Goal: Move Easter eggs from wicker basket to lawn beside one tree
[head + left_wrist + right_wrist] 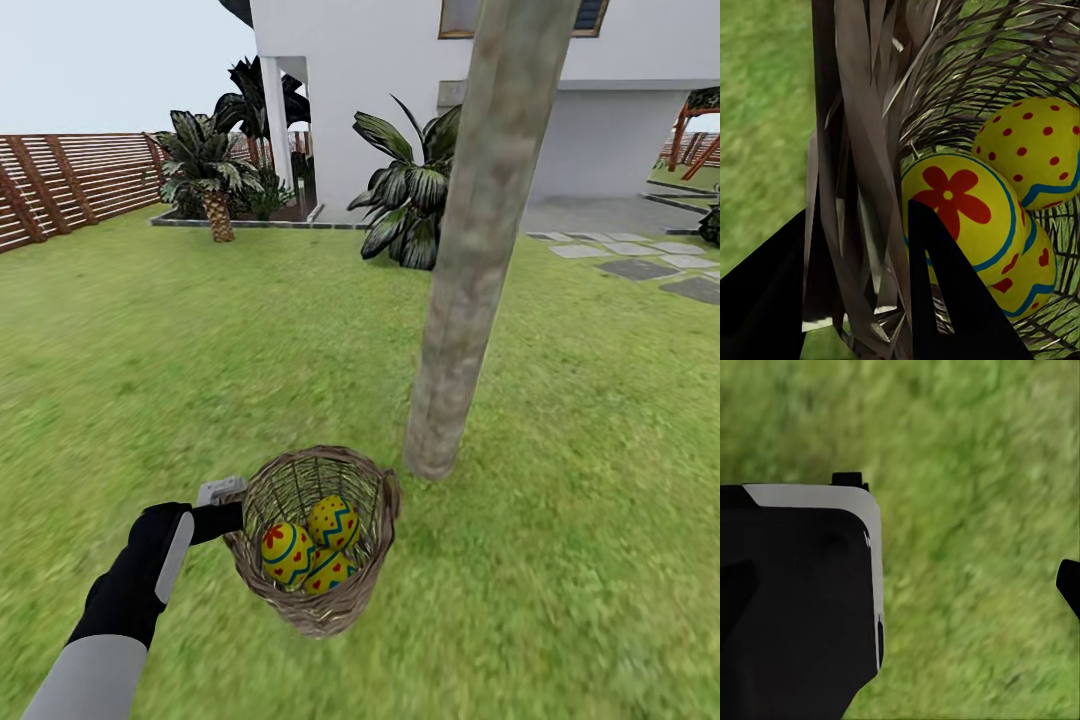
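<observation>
Brown woven twigs form the small round wicker basket (pixel 318 540), which is held at its rim by the left claw (pixel 228 512) and seems lifted just clear of the mottled green lawn (pixel 560 560), tilted toward the camera. In the left wrist view the two dark fingers (pixel 945 300) are seen either side of the braided basket wall (pixel 862 180), one outside and one inside, closed down on it. All three glossy yellow Easter eggs lie together in the basket bottom: one with a red flower (pixel 956 217), one with red dots (pixel 1035 150), and one with red hearts (pixel 1031 274) beneath them, touching one another. The thick grey-brown leaning tree trunk (pixel 470 250) meets the grass near the basket, just beyond it.

The step in hand is judged to be the carrying of the loaded basket to the tree; no egg has yet been taken out. Next, the basket would need to be set down or tipped beside the trunk and each egg placed on the grass there.

In the right wrist view a dark housing (pixel 795 600) and blurred grass are seen; how far the right claw is open cannot be told.
</observation>
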`<state>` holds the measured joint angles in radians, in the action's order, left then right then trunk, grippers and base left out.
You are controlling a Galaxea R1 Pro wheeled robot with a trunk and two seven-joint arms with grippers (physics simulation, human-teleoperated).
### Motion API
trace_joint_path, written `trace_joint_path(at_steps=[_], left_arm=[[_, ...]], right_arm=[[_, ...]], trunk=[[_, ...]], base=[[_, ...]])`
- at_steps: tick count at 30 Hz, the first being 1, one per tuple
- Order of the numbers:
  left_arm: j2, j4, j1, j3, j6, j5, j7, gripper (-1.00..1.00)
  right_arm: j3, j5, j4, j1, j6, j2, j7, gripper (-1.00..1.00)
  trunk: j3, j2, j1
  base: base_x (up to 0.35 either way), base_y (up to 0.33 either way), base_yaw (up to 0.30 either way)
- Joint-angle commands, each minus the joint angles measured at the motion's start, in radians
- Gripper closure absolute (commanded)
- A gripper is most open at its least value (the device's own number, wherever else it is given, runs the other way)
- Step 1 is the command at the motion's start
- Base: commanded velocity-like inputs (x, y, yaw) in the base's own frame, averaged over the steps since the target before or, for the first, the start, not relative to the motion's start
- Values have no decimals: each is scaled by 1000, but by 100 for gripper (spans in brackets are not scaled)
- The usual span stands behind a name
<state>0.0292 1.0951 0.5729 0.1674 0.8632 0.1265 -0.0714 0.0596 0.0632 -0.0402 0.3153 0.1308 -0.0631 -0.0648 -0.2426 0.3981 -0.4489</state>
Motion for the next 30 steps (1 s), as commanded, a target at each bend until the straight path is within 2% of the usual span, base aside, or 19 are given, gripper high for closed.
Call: trace_joint_path(at_steps=[1,5,7,30], left_arm=[[0,1,1,1,6,18,-1,100],[0,2,1,7,5,18,-1,100],[0,0,1,28,5,18,-1,100],[10,2,1,38,5,17,1,100]], right_arm=[[6,7,-4,2,7,0,-1,-100],[6,7,-5,1,7,0,-1,-100],[6,6,-6,-7,8,1,-1,-100],[6,4,-4,-12,9,0,-1,-100]], trunk=[[-2,2,-1],[-2,2,-1],[-2,2,-1],[-2,2,-1]], base=[[329,0,0],[329,0,0],[329,0,0],[329,0,0]])
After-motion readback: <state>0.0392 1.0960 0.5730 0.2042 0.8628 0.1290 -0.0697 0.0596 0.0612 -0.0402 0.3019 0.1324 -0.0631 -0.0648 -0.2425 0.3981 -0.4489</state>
